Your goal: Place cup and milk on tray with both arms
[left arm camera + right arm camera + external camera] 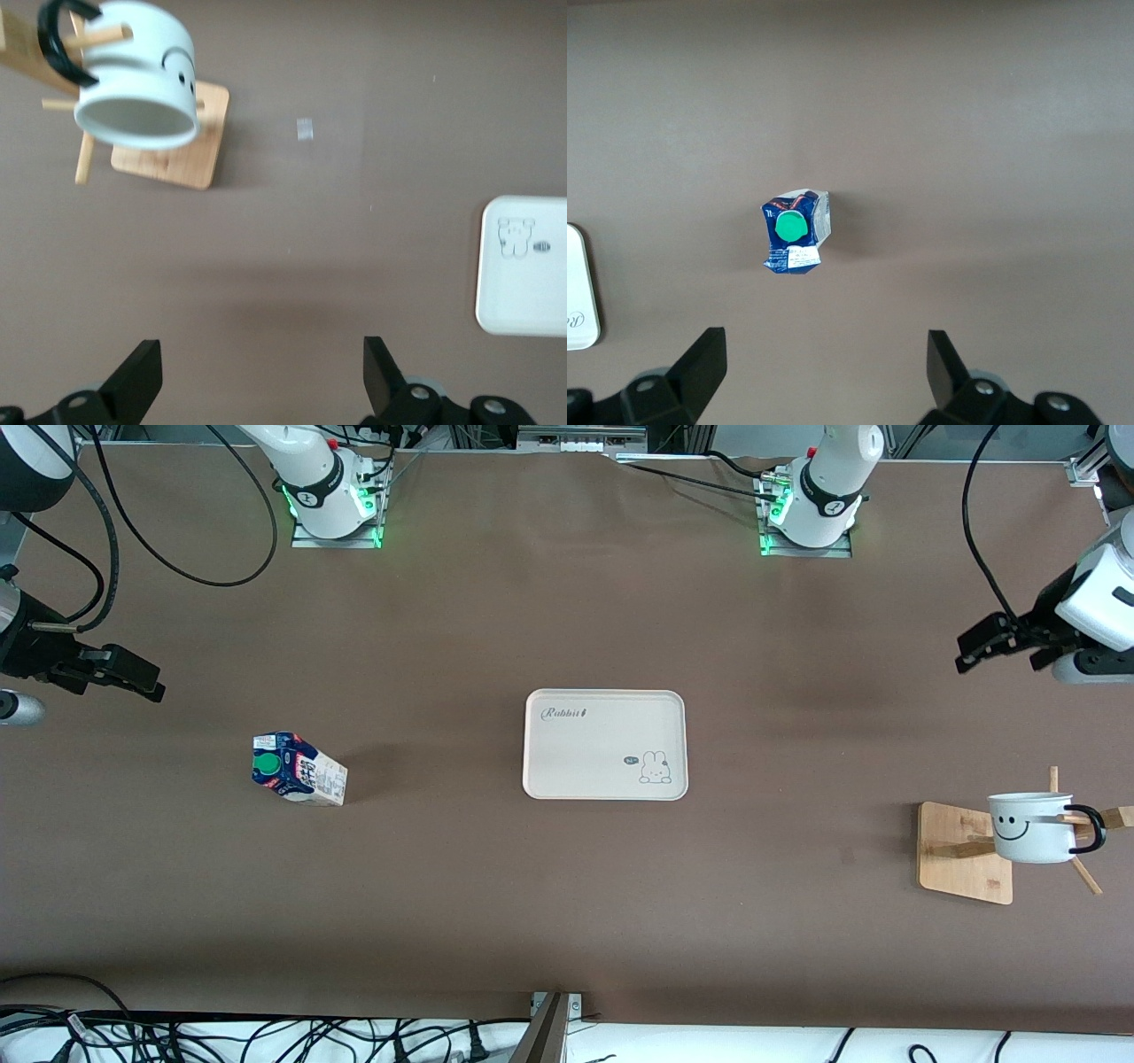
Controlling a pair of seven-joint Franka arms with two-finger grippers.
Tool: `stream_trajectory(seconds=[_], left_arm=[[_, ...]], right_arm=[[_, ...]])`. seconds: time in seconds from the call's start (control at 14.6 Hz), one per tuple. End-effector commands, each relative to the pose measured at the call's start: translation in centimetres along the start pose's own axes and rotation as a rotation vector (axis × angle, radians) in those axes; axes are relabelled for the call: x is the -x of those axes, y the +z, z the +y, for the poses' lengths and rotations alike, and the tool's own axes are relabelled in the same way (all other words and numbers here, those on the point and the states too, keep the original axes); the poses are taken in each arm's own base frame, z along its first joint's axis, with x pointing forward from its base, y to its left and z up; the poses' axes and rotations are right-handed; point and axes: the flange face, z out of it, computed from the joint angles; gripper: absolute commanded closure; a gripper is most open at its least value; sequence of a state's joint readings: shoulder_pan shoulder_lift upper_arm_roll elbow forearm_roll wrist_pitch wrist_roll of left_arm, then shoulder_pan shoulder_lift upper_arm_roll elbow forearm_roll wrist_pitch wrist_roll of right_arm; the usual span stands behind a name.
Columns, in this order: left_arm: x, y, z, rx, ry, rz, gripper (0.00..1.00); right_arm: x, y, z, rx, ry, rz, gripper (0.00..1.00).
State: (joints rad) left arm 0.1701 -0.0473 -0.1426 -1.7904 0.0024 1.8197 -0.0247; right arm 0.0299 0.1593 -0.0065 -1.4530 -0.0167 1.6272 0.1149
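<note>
The cream tray (605, 744) lies at the table's middle. The milk carton (297, 768) stands toward the right arm's end of the table, and it also shows in the right wrist view (795, 232). The white smiley cup (1032, 828) hangs on a wooden rack toward the left arm's end, and it also shows in the left wrist view (137, 84). My left gripper (966, 651) is open and empty in the air over bare table, apart from the cup; its own view shows it too (263, 363). My right gripper (146, 677) is open and empty over bare table, apart from the milk; its own view shows it too (827, 354).
The wooden rack has a square base (961, 850) and several pegs, and stands near the table's edge at the left arm's end. The tray's edge shows in both wrist views (527, 266) (580, 288). Cables lie along the table's near edge.
</note>
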Motion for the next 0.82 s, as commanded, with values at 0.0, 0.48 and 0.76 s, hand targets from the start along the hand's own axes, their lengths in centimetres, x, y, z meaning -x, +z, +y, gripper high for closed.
stream_trajectory(seconds=[0.0,0.48,0.76], left_arm=[[0.1,1.0,0.1,0.016,0.052,0.045,0.0],[0.6,8.0,-0.8,0.002,0.055,0.179,0.0],[-0.1,9.4,-1.3,0.0,0.038,0.31,0.0]], right_arm=[[0.6,0.1,-0.4,-0.008,0.007,-0.01,0.0],[-0.5,3.3,-0.7,-0.003,-0.02,-0.068,0.0],[-0.8,6.0,-0.7,0.005,-0.025,-0.142,0.0]])
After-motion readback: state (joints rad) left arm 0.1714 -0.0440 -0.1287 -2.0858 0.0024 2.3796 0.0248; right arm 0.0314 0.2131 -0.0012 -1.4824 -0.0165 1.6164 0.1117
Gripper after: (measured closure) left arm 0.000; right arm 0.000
